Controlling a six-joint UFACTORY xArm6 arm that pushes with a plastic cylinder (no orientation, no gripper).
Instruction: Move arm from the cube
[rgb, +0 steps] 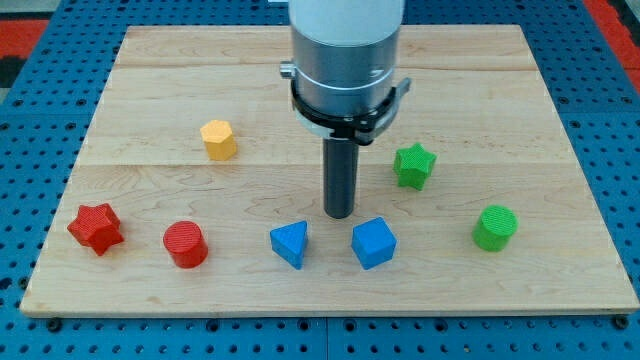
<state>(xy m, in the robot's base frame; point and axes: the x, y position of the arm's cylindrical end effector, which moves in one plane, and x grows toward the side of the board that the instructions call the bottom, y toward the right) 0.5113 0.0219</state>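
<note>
A blue cube lies on the wooden board near the view's bottom, right of centre. My tip stands just up and to the left of the cube, a small gap away from it. A blue triangular block lies down and to the left of my tip. The rod hangs from a large grey and white arm body at the view's top centre.
A green star lies right of the rod. A green cylinder lies at the right. A yellow hexagonal block lies left of the rod. A red cylinder and a red star lie at the bottom left.
</note>
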